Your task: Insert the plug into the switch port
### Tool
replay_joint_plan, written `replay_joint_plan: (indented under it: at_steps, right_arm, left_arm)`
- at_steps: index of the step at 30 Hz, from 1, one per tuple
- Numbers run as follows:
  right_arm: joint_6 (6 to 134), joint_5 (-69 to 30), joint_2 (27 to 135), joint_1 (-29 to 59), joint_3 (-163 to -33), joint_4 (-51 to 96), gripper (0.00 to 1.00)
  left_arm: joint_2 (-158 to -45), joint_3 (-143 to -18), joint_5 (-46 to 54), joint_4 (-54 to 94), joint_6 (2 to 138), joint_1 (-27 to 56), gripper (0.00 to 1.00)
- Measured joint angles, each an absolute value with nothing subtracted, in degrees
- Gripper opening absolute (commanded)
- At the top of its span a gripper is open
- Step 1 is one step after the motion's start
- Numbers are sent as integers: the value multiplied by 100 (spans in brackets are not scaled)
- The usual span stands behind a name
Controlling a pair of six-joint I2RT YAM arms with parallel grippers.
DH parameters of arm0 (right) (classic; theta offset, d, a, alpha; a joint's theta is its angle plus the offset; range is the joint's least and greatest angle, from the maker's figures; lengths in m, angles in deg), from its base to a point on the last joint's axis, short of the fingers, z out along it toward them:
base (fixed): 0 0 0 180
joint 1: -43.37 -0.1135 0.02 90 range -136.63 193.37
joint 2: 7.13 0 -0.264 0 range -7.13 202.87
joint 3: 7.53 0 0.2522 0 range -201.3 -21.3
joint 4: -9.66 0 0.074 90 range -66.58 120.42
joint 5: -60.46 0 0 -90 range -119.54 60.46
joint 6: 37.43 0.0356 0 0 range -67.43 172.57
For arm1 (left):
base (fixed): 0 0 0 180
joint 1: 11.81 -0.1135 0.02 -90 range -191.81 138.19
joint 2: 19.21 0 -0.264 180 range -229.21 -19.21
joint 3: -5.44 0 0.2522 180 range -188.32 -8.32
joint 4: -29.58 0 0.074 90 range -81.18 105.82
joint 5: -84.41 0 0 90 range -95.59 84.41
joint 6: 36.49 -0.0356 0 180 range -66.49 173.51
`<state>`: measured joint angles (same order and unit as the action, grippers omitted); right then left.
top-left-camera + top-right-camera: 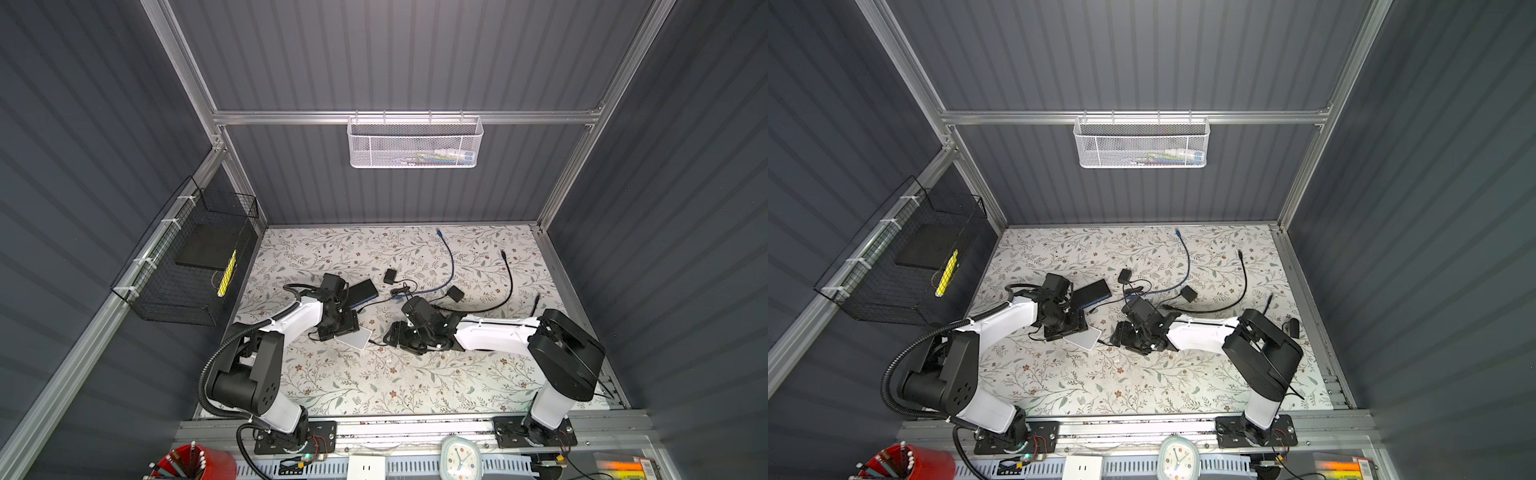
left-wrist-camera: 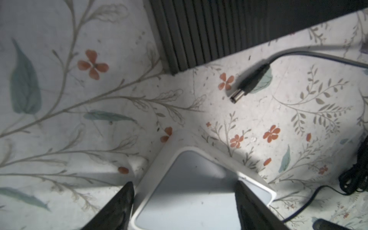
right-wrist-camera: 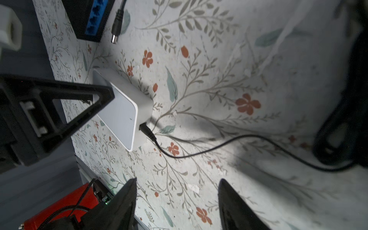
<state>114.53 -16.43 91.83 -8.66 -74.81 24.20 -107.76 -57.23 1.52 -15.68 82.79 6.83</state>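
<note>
A black switch [image 1: 362, 293] [image 3: 89, 18] with blue ports lies on the floral mat. A loose black barrel plug [image 2: 246, 84] [image 3: 117, 25] lies just beside it, touching nothing. A white box [image 1: 354, 338] [image 1: 1084, 337] [image 3: 123, 111] lies nearer the front, with another black plug [image 3: 146, 131] seated in its side. My left gripper [image 1: 345, 328] [image 2: 184, 183] is open and its fingers straddle the white box. My right gripper [image 1: 395, 334] [image 3: 177, 180] hangs open and empty over bare mat, right of the white box.
The seated plug's thin cable [image 3: 219, 145] trails across the mat. Two black adapters [image 1: 390, 275] [image 1: 456, 294], a blue cable [image 1: 451, 257] and a black cable [image 1: 509, 282] lie behind. A wire basket [image 1: 187, 257] hangs on the left wall.
</note>
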Motion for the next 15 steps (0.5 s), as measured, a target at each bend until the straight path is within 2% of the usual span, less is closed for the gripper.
replay_joint_plan:
  at_steps: [10,15]
  right_arm:
    - [11464,-1149,9181,-269,-6874,1786,67]
    - [11359,-863,9172,54,-6806,1670,67]
  left_arm:
    - [-10111,-4638,948,14,9606,1229,73]
    - [-9701,-4359,1048,-130,9923,1515,76]
